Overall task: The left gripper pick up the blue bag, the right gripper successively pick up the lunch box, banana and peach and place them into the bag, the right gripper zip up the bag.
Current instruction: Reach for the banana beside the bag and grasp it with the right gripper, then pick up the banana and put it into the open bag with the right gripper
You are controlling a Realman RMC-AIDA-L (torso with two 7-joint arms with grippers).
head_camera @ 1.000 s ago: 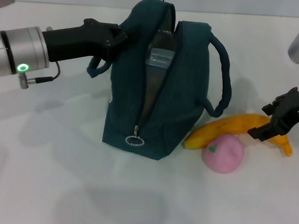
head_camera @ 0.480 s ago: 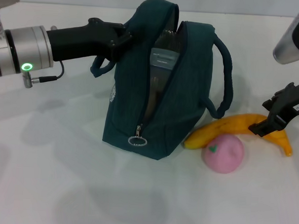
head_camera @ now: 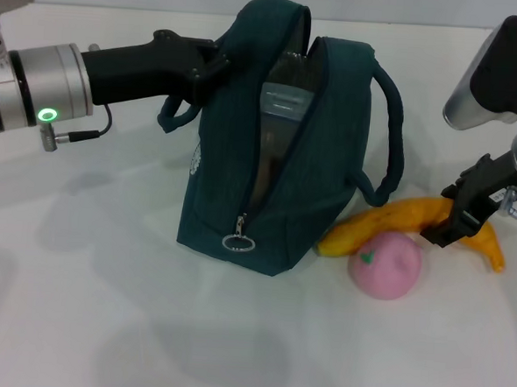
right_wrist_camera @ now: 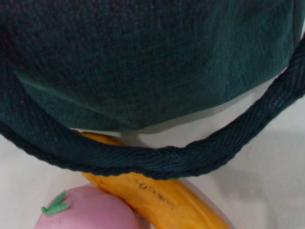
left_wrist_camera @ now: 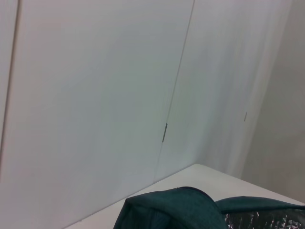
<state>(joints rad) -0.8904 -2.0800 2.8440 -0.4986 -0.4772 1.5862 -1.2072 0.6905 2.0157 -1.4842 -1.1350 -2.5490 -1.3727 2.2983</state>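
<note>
The blue bag (head_camera: 278, 160) stands upright mid-table with its zipper open and the ring pull (head_camera: 235, 243) low at the front. My left gripper (head_camera: 203, 66) is shut on the bag's upper left edge and holds it up. The lunch box (head_camera: 284, 99) shows inside the opening. On the table to the bag's right lie the banana (head_camera: 388, 223) and the peach (head_camera: 386, 264), touching. My right gripper (head_camera: 440, 213) hangs open just over the banana's right half. The right wrist view shows the bag's handle (right_wrist_camera: 167, 160) across the banana (right_wrist_camera: 162, 195), with the peach (right_wrist_camera: 86, 210) below it.
One rope handle (head_camera: 390, 131) loops out from the bag's right side toward the banana. The white table (head_camera: 102, 307) spreads around everything. In the left wrist view only the bag's top edge (left_wrist_camera: 181, 210), a strip of foil lining (left_wrist_camera: 267, 222) and a pale wall show.
My right gripper has shifted left and lowered onto the banana's right half. The left gripper nudged the bag slightly right and now holds still. Banana and peach have not moved.
</note>
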